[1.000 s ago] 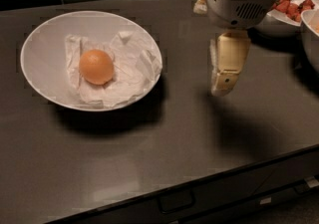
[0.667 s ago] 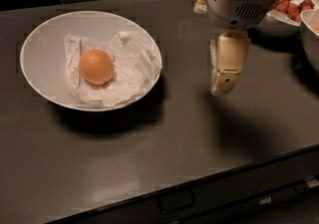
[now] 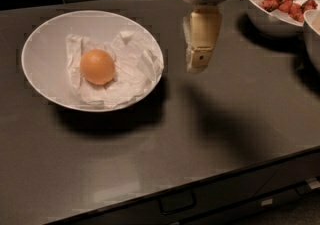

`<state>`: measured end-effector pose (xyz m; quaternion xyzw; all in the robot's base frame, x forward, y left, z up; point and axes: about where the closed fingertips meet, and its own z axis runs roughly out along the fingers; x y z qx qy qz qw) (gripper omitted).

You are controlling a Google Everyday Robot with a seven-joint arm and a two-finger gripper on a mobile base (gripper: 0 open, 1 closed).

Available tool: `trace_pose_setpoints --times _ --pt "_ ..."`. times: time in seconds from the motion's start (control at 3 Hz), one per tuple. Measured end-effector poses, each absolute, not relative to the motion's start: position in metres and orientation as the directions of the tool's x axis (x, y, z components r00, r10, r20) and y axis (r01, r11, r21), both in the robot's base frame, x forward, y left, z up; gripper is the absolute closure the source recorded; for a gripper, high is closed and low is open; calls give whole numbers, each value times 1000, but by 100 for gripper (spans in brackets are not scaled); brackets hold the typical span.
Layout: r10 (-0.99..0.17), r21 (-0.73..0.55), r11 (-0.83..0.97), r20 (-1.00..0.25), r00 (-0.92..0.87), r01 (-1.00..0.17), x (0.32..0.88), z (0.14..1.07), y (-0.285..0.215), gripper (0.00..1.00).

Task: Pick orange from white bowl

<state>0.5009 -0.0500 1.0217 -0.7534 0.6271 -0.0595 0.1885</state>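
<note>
Item: the orange (image 3: 97, 67). It lies inside the white bowl (image 3: 44, 56), near the bowl's middle, resting on the crumpled white paper (image 3: 134, 65) that lines the floor. The fruit is round with smooth matte skin. No long axis can be made out, and no stem end shows, so its facing cannot be told.

The bowl is wide, shallow and glossy, with a plain rim. It stands upright on the left half of the dark, smooth, faintly reflective tabletop (image 3: 225, 124). The paper is creased and folded, with raised corners toward the bowl's right wall.

The gripper (image 3: 196, 64) hangs just right of the bowl's rim, above the bare tabletop, pointing down. It is clear of both bowl and orange. It is tan and blocky, below a pale rounded wrist housing. It is seen edge-on and holds nothing. It is spread fully open.

At upper right, well apart from the orange, a smaller white bowl (image 3: 257, 4) holds red strawberries (image 3: 285, 3) on paper. A drawer handle (image 3: 177, 202) shows below the tabletop's front edge.
</note>
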Motion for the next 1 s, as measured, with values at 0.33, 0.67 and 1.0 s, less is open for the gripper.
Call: trace_pose_setpoints --times 0.33,0.67,1.0 --pt "-928 -378 -248 -172 330 -892 529 1031 1 0" --pt "-885 -389 -297 -231 405 -872 556 1024 34 0" --pt "-880 -391 -302 -235 412 -869 559 1022 39 0"
